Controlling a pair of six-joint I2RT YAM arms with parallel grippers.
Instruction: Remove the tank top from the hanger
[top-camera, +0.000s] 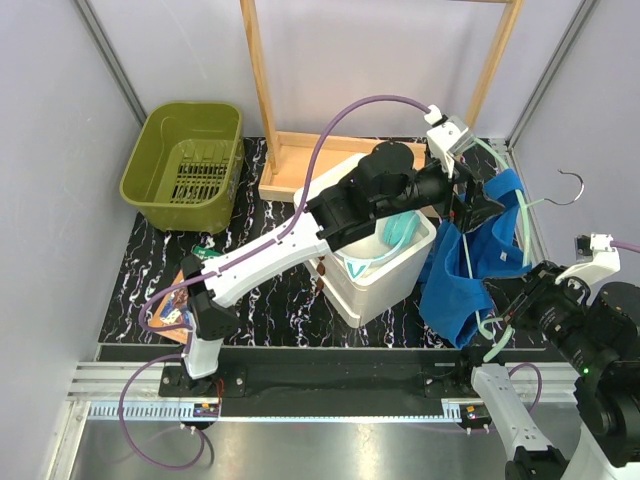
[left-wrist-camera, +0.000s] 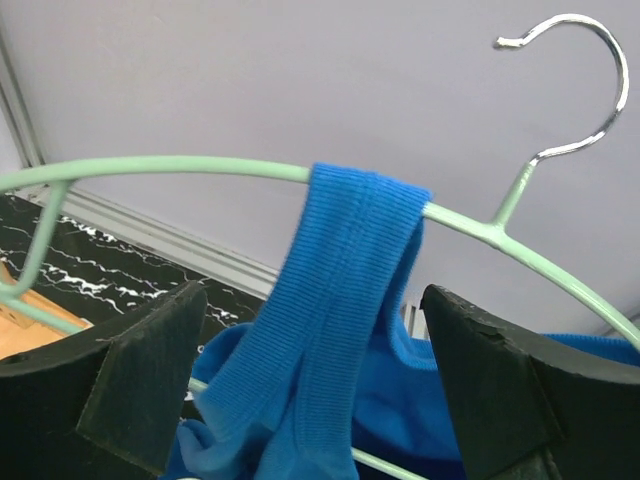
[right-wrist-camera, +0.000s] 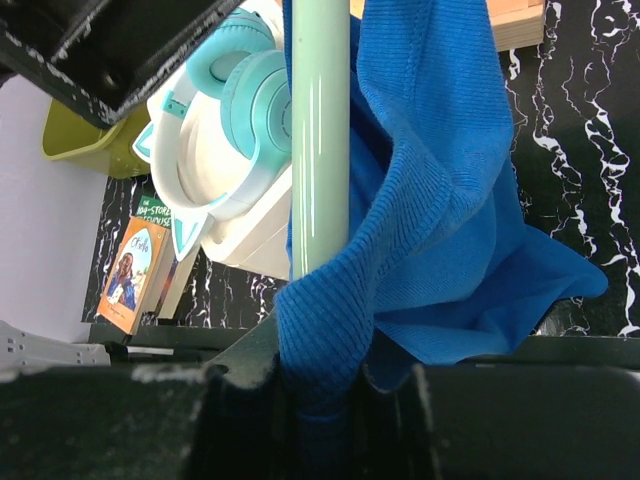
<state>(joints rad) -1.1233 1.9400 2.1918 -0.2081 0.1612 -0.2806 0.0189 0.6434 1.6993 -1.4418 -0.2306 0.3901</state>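
Note:
The royal-blue tank top (top-camera: 470, 280) hangs from the mint-green hanger (top-camera: 524, 225), held in the air right of the white box, metal hook (top-camera: 572, 190) pointing right. In the left wrist view one strap (left-wrist-camera: 350, 290) is draped over the hanger's arm (left-wrist-camera: 180, 165). My left gripper (left-wrist-camera: 315, 385) is open, one finger (left-wrist-camera: 140, 380) on each side of that strap, not touching it. From above, the left gripper (top-camera: 462, 205) is at the hanger's upper end. My right gripper (right-wrist-camera: 325, 400) is shut on the hanger's lower end (right-wrist-camera: 320, 140), with blue fabric (right-wrist-camera: 440, 200) pinched in too.
A white box (top-camera: 385, 275) holding turquoise headphones (right-wrist-camera: 240, 100) stands just left of the garment, under the left arm. An olive basket (top-camera: 185, 150) sits at the back left. The wooden rack frame (top-camera: 300, 165) stands behind, and a book (top-camera: 175, 310) lies front left.

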